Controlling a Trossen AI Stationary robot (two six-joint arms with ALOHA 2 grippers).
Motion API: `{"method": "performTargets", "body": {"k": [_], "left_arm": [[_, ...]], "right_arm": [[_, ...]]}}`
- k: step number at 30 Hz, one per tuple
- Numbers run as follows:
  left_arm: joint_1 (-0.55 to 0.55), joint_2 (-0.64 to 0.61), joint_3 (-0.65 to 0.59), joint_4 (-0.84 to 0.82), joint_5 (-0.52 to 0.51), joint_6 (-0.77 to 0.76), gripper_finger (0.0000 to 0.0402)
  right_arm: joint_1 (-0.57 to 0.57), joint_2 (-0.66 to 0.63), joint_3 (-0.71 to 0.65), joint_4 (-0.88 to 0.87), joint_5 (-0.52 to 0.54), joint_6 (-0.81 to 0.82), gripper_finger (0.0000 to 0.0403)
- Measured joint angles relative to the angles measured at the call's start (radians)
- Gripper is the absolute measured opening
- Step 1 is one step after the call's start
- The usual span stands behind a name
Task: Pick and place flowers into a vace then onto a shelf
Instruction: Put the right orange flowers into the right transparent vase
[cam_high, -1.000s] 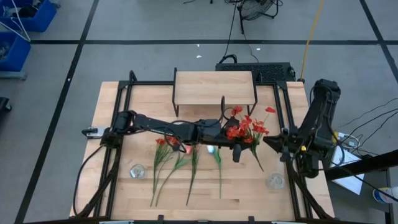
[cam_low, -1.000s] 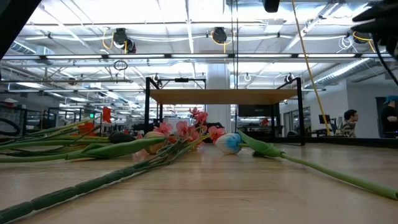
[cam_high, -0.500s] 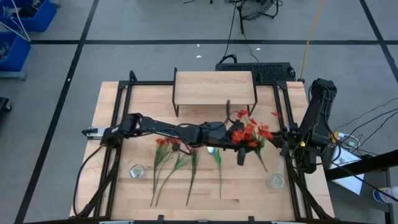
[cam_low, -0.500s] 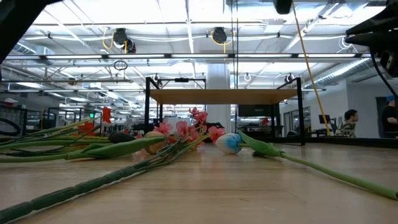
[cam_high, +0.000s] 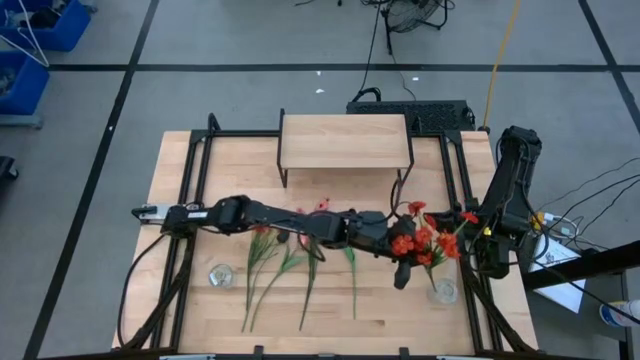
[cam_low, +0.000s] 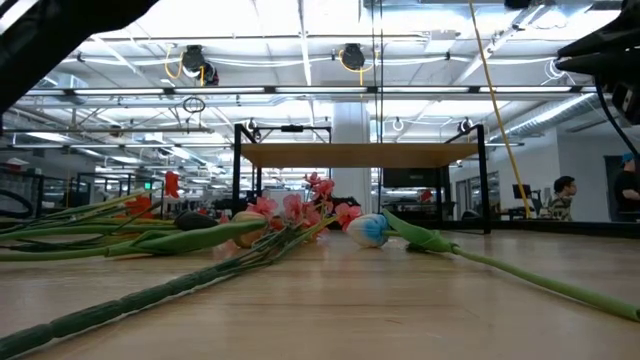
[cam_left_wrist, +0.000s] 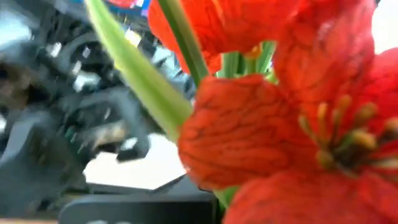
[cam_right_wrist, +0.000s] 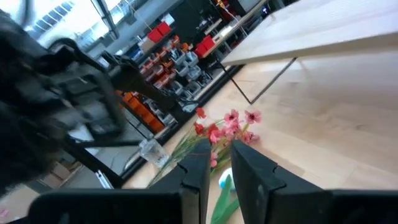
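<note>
left gripper (cam_high: 402, 272) jaws clamped on red flowers (cam_high: 425, 241), just above right vase (cam_high: 442, 291) | advice: keep stem vertical, lower slowly into mouth | right gripper (cam_right_wrist: 216, 163) parked at worktop edge, jaws narrowly apart | shelf (cam_high: 345, 140) unused

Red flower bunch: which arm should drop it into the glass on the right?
Left. Its pincer already carries the red flower bunch right beside the glass; the right arm waits at the table edge.
</note>
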Motion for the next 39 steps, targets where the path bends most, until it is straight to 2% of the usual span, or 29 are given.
{"method": "performTargets", "body": {"k": [8, 13, 15, 24, 27, 30, 36, 39], "left_arm": [[-0.019, 0.015, 0.013, 0.036, -0.041, 0.066, 0.0013], [-0.017, 0.027, 0.009, 0.045, -0.082, 0.098, 0.0008], [-0.015, 0.025, 0.01, 0.053, -0.069, 0.091, 0.0008], [-0.009, 0.041, 0.01, 0.093, -0.055, 0.099, 0.0008], [-0.012, 0.053, 0.01, 0.113, -0.066, 0.104, 0.0016], [-0.012, 0.056, 0.01, 0.105, -0.023, 0.084, 0.0012], [-0.013, 0.056, 0.01, 0.143, -0.053, 0.091, 0.0015], [-0.012, 0.055, 0.01, 0.097, -0.049, 0.098, 0.0014]], "right_arm": [[0.0, -0.001, -0.074, 0.036, -0.002, 0.065, 0.0055], [0.0, 0.0, -0.17, 0.156, -0.016, 0.13, 0.0055], [0.001, -0.002, -0.206, 0.257, 0.005, 0.136, 0.0055], [-0.001, -0.003, -0.283, 0.53, 0.029, -0.077, 0.0055], [-0.008, -0.004, -0.285, 0.561, 0.032, -0.125, 0.0055], [-0.019, -0.006, -0.285, 0.564, 0.029, -0.132, 0.0055], [-0.037, -0.007, -0.285, 0.565, 0.027, -0.132, 0.0055], [-0.039, -0.007, -0.286, 0.58, 0.027, -0.125, 0.0055]]}}
